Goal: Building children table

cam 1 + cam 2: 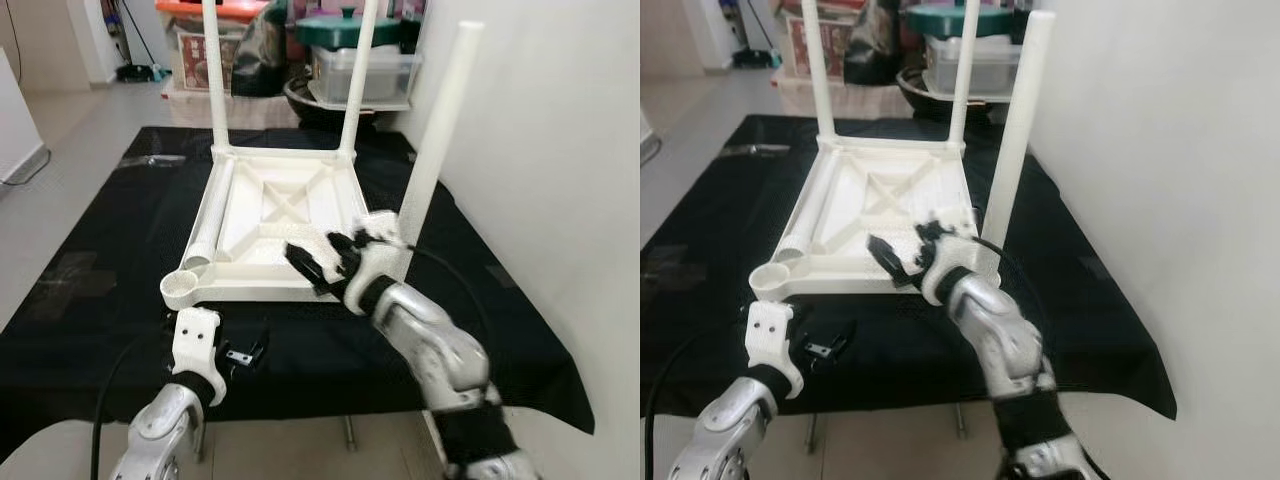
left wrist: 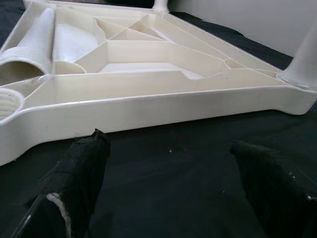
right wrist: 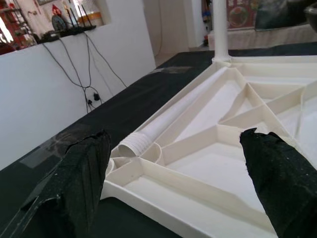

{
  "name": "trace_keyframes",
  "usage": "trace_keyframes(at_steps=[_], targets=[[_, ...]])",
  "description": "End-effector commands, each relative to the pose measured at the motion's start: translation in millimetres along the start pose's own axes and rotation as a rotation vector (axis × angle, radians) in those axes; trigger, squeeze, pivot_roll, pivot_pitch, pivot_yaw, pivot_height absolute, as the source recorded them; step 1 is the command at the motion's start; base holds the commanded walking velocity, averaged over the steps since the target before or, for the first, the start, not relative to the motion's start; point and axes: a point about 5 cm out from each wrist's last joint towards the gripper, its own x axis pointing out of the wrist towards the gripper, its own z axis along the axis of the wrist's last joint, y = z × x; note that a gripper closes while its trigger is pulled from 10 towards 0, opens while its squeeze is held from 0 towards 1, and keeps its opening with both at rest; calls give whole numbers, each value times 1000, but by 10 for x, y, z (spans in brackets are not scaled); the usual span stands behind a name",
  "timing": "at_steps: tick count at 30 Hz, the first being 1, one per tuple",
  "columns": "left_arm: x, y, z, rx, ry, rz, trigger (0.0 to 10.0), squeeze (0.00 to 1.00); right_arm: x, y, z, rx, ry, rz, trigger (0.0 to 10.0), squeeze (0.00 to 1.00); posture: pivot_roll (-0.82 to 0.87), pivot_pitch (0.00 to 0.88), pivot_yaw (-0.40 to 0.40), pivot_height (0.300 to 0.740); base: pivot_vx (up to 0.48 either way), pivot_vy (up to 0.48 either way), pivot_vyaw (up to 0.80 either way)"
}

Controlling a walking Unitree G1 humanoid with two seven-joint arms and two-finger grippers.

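a white plastic children's table top lies upside down on a desk covered with a black cloth, set toward the desk's right edge and running from near the front edge back toward the far edge. three white legs stand upright in its corner sockets: two at the far corners, and one at the near right corner, close to the white wall. the fourth leg is loose and lies inside the upturned top along its left rim, its threaded end pointing at the empty round socket on the near left corner.

the right gripper hovers over the near right part of the table top, just beside the base of the standing leg, its black fingers spread wide with nothing between them. the left gripper sits low over the black cloth at the desk's front edge, just in front of the table top's near rim and close to the empty socket; its fingers are also wide apart and empty.

beyond the far edge of the desk stand stacked plastic storage boxes and a green lidded container.
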Motion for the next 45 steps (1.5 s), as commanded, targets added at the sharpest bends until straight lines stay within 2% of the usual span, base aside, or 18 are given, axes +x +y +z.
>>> trace_keyframes(at_steps=[1,6,8,9,10,11,12,13,16,18,21,24,27,29,33,38,40,45], targets=[[-6,1,-4,9,3,5,10000,0,80,41,-38,4,26,33,10000,0,91,0,-105,740,0,0,0],[-6,16,8,13,-1,12,10000,0,266,71,-39,16,10,17,10000,0,101,0,-107,740,0,0,0],[-3,17,15,14,-3,13,10000,0,297,-73,-35,23,7,-94,10000,0,104,0,-106,740,0,0,0],[1,17,20,16,-5,13,10000,0,309,-260,-29,46,5,-215,10000,0,104,0,-106,740,0,0,0],[5,20,29,19,-7,13,10000,0,193,-665,61,4,-20,-447,10000,0,111,0,-106,740,0,0,0],[5,20,29,19,-7,13,10000,0,193,-665,61,4,-20,-447,10000,0,111,0,-106,740,0,0,0],[8,22,35,20,-9,13,10000,0,83,-933,146,-26,-46,-606,10000,0,111,0,-106,740,0,0,0],[2,39,38,23,-9,15,10000,0,-268,-1426,301,3,-99,-887,10000,0,110,0,-101,740,0,0,0],[-2,47,31,25,-6,15,10000,0,-494,-1643,359,14,-115,-1028,10000,0,108,0,-100,740,0,0,0],[-8,59,25,27,-3,15,10000,0,-855,-1908,478,-11,-157,-1205,10000,0,88,0,-89,740,0,0,0],[9,45,23,21,-2,8,10000,0,-1174,-2071,564,-62,-195,-1327,10000,0,74,0,-78,740,0,0,0],[43,15,17,22,0,-4,10000,0,-1210,-2068,523,-69,-194,-1307,10000,0,67,0,-72,740,0,0,0],[70,-11,24,20,-1,-16,10000,0,-963,-1897,400,-54,-177,-1153,10000,0,60,0,-62,740,0,0,0],[84,-19,34,24,-2,-26,10000,0,-571,-1565,237,-46,-140,-912,10000,0,62,0,-60,740,0,0,0],[77,46,52,40,-4,-9,10000,0,-83,-979,29,-53,-112,-553,10000,0,79,0,-72,740,0,0,0],[42,99,57,48,-4,14,10000,0,84,-738,6,-84,-123,-382,10000,0,88,0,-79,740,0,0,0],[-7,134,19,56,10,36,10000,0,120,-640,4,-173,-115,-279,10000,0,91,0,-87,740,0,0,0],[-57,165,-50,82,40,68,10000,0,74,-681,20,-344,-81,-217,10000,0,94,0,-95,740,0,0,0]])
